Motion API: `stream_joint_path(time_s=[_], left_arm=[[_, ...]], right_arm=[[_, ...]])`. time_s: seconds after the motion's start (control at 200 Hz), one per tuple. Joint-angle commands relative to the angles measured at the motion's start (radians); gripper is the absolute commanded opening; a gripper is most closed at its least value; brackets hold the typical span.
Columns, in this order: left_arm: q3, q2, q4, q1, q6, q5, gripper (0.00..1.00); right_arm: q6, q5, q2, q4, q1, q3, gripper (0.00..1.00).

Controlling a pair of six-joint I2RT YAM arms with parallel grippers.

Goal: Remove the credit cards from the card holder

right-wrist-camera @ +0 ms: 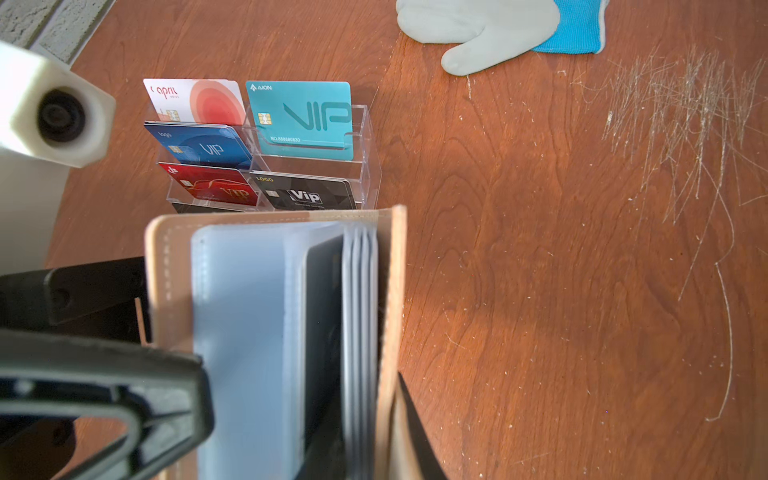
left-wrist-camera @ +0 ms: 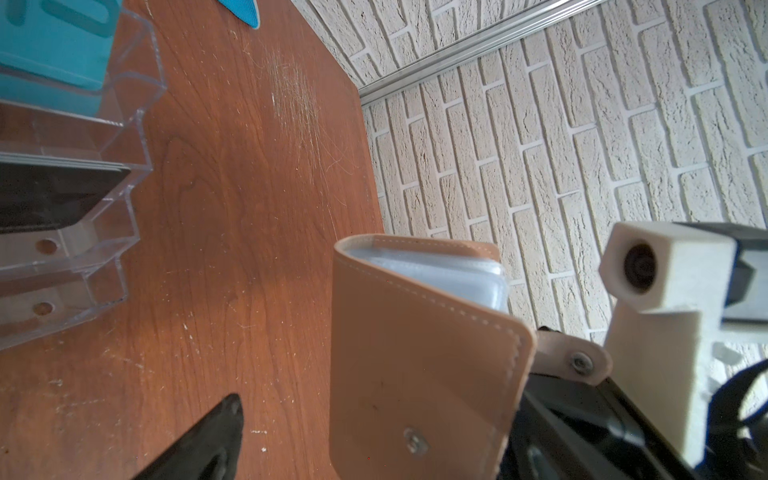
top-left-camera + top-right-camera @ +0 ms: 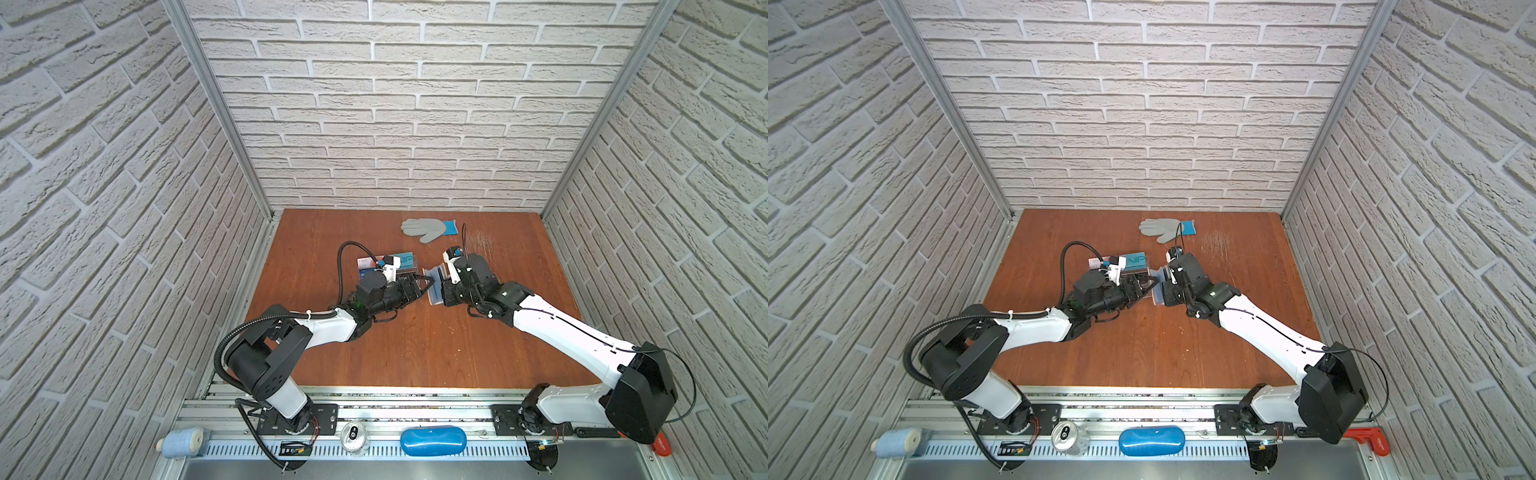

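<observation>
one card seen in the holder, five in the stand

**location.** the holder [image 1: 245, 324] is held upright and open near the middle of the table [image 1: 540, 291], just beside the stand [image 1: 365, 137]. whether its lower edge touches the table cannot be told.

**grippers.** the right gripper [image 3: 444, 296] is clamped on the holder, with one finger on the sleeve pages and the other behind the back cover. the left gripper [image 3: 428, 286] is spread wide and holds nothing. its tips are at the holder's front cover, and contact cannot be confirmed.

**done, as judged.** five cards are outside the holder, each upright in a slot of the stand:
- white card [image 1: 199, 99]
- teal card [image 1: 303, 120]
- blue card [image 1: 203, 145]
- red card [image 1: 216, 187]
- black card [image 1: 307, 195]

a dark sliver below the red card shows too little to identify.

**left, as judged.**
- a dark card [image 1: 324, 332] sits in a sleeve toward the back of the holder.
- the front sleeve looks empty.
- the sleeves behind the dark card are seen edge-on, so their contents cannot be told.

**assessment.** the task looks well advanced but not complete. at least one card has to come out. the empty left gripper is the one placed to take it while the right steadies the holder.
</observation>
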Motion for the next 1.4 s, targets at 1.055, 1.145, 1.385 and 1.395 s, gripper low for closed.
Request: stream_joint_path(time_s=[1.055,1.145,1.385,1.395], left_arm=[[-0.043,0.035,0.124,-0.019,-0.012,-0.027,0.98],[-0.043,0.054,0.150,-0.021,-0.024,-0.025,0.98],[-0.051,0.054,0.169,-0.025,-0.033,-0.022,0.98],[-0.052,0.053,0.167,-0.025,-0.033,-0.022,0.98]], right_arm=[[-0.007,0.050,0.014,0.019,0.022,0.057,0.06],[-0.005,0.046,0.018,0.021,0.022,0.057,0.06],[0.002,0.042,0.020,0.019,0.022,0.058,0.06],[0.003,0.040,0.020,0.020,0.022,0.058,0.06]])
